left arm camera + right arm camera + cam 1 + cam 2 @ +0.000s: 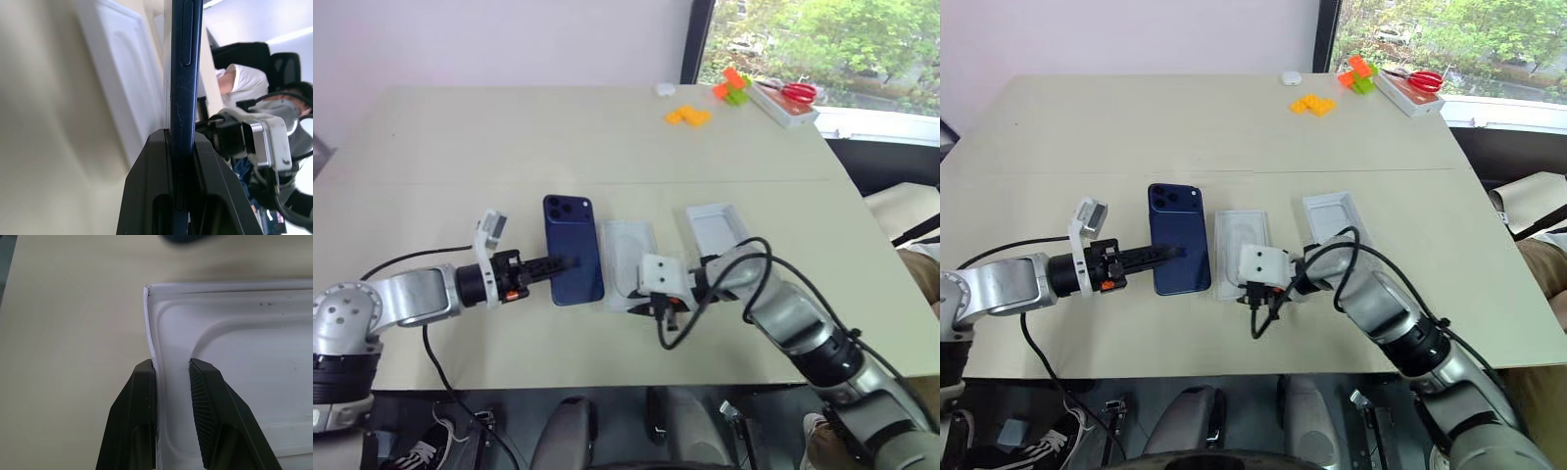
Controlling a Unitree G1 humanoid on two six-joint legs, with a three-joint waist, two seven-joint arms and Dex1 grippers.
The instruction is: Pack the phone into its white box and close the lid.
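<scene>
Left gripper (570, 264) was clamped on the phone (572, 250), held flat above the table (460, 147) left of the white box (627, 257). Right gripper (172, 374) straddled the box's near wall, one finger inside, one outside. Lid (720, 228) lay open-side up, partly hidden by the right arm. No writing was readable.

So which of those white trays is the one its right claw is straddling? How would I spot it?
Start at the beige table and find the dark blue phone, held by the left gripper. The white box lies flat right beside it, toward the robot's right, with the right gripper straddling its near wall. Unlike the second white tray, farther right and angled, it sits next to the phone.
</scene>
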